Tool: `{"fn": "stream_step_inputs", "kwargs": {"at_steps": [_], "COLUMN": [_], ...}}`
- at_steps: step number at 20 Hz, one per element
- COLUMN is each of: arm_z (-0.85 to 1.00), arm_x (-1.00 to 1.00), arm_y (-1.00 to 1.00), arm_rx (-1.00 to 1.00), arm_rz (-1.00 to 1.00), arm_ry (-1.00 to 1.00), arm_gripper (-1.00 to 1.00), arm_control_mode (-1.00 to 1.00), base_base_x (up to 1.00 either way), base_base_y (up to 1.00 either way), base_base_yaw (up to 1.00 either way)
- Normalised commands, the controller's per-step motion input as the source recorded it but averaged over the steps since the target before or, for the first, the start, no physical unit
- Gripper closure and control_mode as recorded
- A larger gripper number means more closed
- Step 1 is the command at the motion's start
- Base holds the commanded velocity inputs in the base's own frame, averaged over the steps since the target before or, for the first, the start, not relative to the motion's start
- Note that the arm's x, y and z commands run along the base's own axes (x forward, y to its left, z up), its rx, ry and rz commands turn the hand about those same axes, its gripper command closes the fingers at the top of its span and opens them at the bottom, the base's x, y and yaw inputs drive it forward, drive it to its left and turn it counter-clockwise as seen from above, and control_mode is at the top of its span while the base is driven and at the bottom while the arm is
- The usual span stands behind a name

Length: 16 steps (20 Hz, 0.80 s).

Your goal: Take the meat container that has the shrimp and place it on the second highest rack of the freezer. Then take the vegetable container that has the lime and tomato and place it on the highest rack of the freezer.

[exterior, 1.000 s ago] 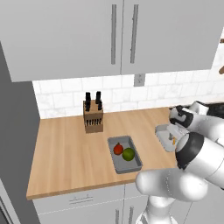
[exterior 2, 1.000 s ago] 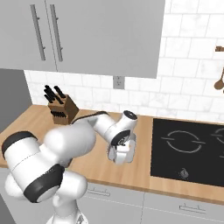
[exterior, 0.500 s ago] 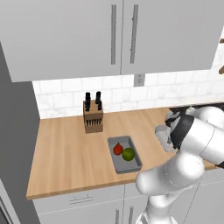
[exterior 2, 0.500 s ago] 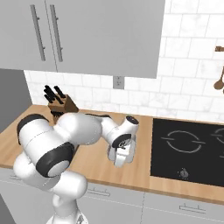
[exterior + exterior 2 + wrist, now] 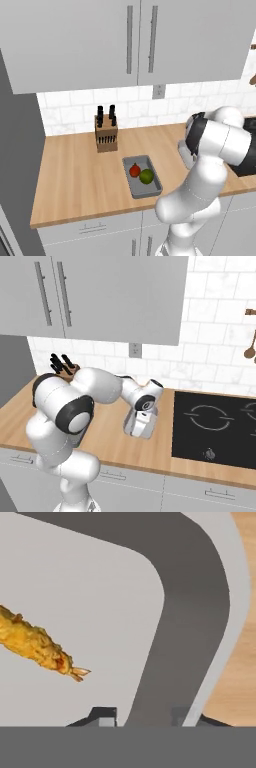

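The arm's big elbow swings from low in front up to the right, and the gripper [image 5: 140, 423] stays down on the meat container [image 5: 131, 426] (the one with the shrimp [image 5: 35, 644]).

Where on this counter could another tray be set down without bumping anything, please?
The widest bare wood lies left of the vegetable container, in front of the knife block and out to the counter front edge. A narrower strip runs between that container and the meat container. It is crowded there, where the gripper straddles the meat container's front wall.
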Motion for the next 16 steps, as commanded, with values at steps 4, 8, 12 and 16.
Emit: {"fn": "stream_step_inputs", "kwargs": {"at_steps": [4,8,12,16], "arm_z": [-0.13,0.01,0.27,0.73], "arm_x": [-0.35,-0.38,-0.49,-0.60], "arm_y": [0.28,0.15,0.01,0.00], "arm_rx": [0.00,0.00,-0.06,-0.18], "arm_rz": [-0.01,0.03,0.17,0.34], "arm_ry": [-0.04,-0.05,-0.06,-0.05], "arm_gripper": [1.00,1.00,1.00,1.00], "arm_control_mode": [-1.00,-1.00,-1.00,-1.00], "base_base_x": [0.00,0.00,0.00,0.00], "base_base_y": [0.00,0.00,0.00,0.00], "base_base_yaw": [0.00,0.00,0.00,0.00]}}
